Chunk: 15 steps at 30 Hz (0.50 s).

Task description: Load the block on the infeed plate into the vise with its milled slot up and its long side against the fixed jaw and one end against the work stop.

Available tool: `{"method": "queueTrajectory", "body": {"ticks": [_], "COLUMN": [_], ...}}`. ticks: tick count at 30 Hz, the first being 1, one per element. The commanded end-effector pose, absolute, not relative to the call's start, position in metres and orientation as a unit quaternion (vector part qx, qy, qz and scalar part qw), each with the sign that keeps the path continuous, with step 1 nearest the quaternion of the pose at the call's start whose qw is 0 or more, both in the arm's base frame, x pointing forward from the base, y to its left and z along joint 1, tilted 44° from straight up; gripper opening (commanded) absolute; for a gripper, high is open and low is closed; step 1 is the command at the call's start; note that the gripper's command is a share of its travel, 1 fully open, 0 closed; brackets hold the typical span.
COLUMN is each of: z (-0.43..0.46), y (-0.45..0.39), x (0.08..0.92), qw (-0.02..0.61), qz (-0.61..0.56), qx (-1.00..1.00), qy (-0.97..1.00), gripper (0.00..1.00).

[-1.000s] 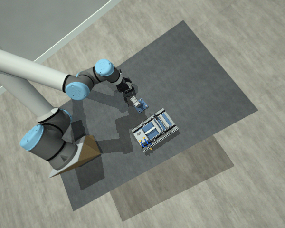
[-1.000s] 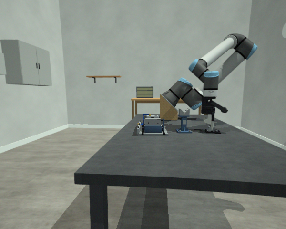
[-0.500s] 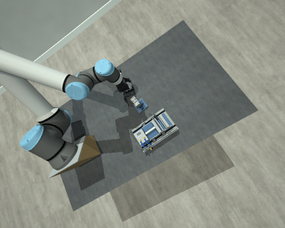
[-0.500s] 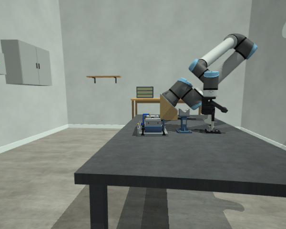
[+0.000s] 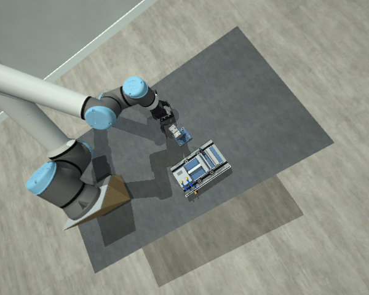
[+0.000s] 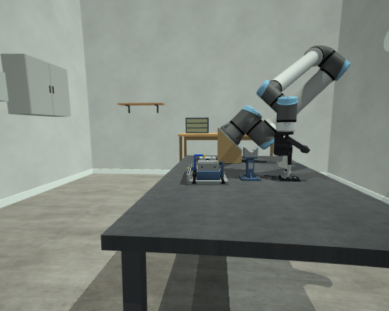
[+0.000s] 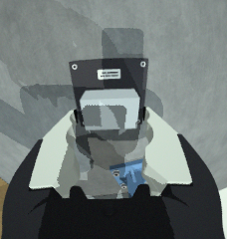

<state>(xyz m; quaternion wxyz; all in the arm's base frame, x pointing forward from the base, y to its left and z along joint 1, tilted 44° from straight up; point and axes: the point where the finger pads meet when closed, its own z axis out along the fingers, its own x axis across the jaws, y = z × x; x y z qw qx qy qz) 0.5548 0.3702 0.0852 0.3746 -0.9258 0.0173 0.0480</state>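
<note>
1. Straddling the block [image 7: 132, 99], the gripper [image 5: 167, 110] [image 6: 286, 175] [image 7: 110, 109] is released, its fingers partly spread, with a narrow gap on either side.
2. The block sits on the black infeed plate [image 6: 295, 179] [image 7: 86, 72], outside the vise [image 5: 182, 174] [image 6: 208, 165] (its slot I can't make out).
3. The V-block [image 5: 175, 129] [image 6: 249, 153] tops a blue stand [image 5: 182, 141] [image 6: 249, 167] [image 7: 130, 175] between plate and vise, squarely in the direct way.
4. Blue fittings [image 5: 189, 183] [image 6: 195, 161] rise at one end of the vise.
5. All these stand on the dark table [image 5: 257, 95] [image 6: 255, 207] [image 7: 193, 50].
</note>
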Motion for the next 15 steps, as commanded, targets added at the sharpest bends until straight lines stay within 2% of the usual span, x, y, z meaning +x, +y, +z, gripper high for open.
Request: {"method": "queueTrajectory", "body": {"ticks": [1,2,15], "z": [0.0856,0.0856,0.0856], "y": [0.3699,0.3699,0.3699], "x": [0.5554,0.5554,0.5554], "qw": [0.375,0.375,0.375], "qz": [0.047,0.047,0.047], "qx": [-0.926,-0.926,-0.926], "qy": [0.017,0.017,0.017], "gripper": [0.51,0.0,0.0]}}
